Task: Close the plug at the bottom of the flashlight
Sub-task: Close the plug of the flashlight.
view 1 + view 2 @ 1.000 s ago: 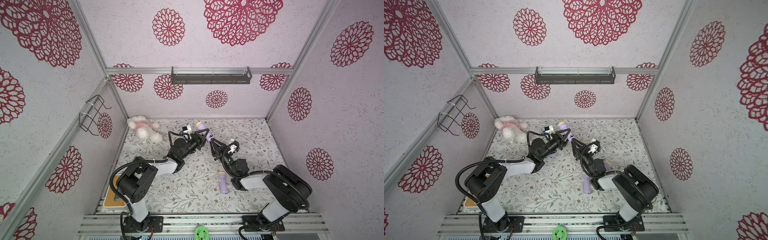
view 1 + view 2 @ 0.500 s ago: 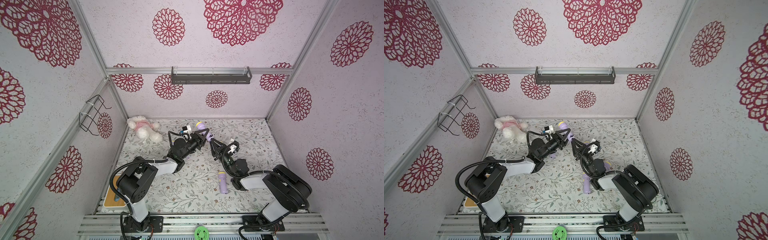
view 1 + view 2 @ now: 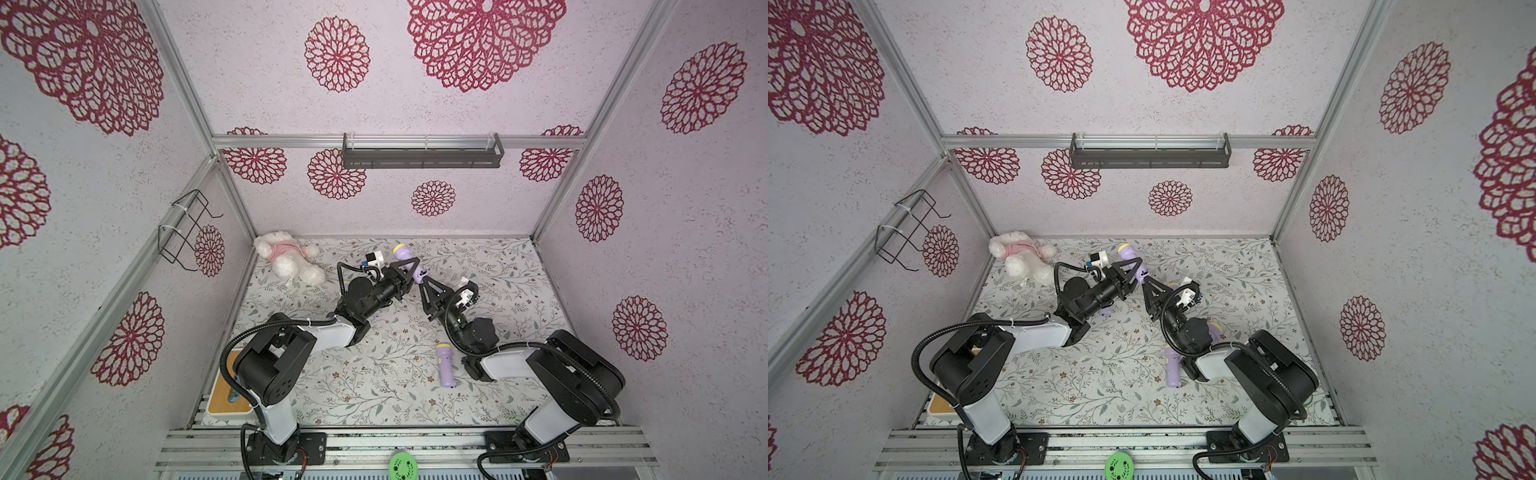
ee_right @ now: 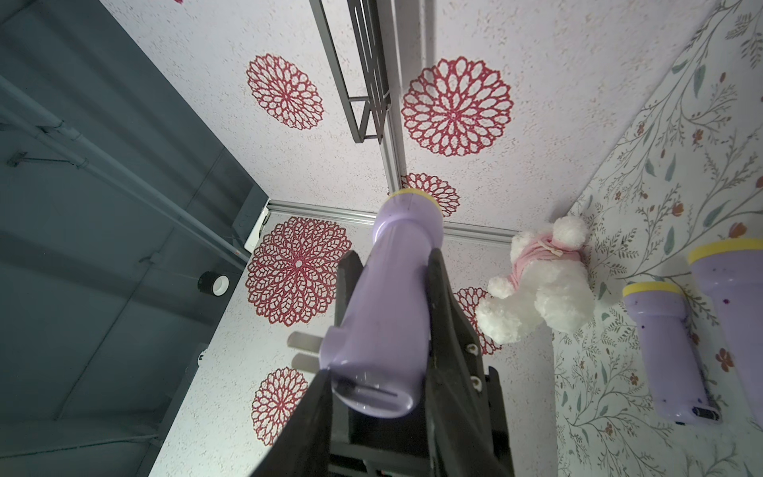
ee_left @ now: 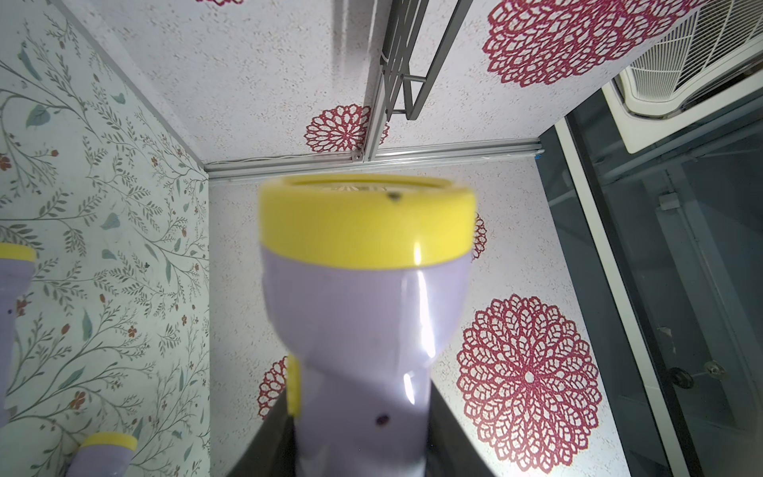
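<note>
Two plug prongs [image 4: 303,342] are sticking out sideways from the bottom end of the lilac flashlight [image 4: 392,289], not yet folded in. You are holding that flashlight in the air over the back middle of the floral table [image 3: 507,266]. It is tilting, with its yellow head pointing toward the back wall and its bottom end facing your right arm. Your left gripper [image 3: 409,265] is clamping the flashlight's body from both sides. Your right gripper [image 3: 422,283] is sitting right at the bottom end. Its jaws are parted, but I cannot tell whether they are touching the prongs. A second flashlight [image 3: 444,366] is lying flat on the table just beside your right arm, toward the front. A white plush toy [image 3: 286,257] wearing pink is lying in the back left corner. A dark shelf [image 3: 422,151] is hanging on the back wall, and a wire basket [image 3: 187,232] is hanging on the left wall.
</note>
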You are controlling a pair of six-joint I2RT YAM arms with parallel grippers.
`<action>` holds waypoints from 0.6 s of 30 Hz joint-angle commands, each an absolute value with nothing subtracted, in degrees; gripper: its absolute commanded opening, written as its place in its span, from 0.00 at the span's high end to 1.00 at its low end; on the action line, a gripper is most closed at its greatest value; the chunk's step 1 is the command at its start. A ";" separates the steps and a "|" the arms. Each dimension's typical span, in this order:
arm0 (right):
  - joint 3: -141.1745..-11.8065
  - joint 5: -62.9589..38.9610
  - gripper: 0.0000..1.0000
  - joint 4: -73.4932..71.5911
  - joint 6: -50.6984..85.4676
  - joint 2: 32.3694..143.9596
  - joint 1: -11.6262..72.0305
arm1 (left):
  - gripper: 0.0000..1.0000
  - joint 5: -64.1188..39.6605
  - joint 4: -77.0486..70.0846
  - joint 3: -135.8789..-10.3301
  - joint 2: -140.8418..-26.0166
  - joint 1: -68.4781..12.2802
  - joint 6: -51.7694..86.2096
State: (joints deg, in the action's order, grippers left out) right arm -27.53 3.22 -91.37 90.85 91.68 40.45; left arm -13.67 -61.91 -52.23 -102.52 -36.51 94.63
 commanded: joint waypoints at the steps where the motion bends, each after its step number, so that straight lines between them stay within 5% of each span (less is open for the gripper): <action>1: -29.34 3.18 0.62 -96.68 90.04 90.41 40.87 | 1.00 -15.87 -65.24 -52.60 -103.10 -37.90 95.10; 18: -29.73 3.99 0.68 -96.66 90.97 91.84 40.78 | 1.00 -16.13 -65.98 -52.58 -102.92 -38.58 95.35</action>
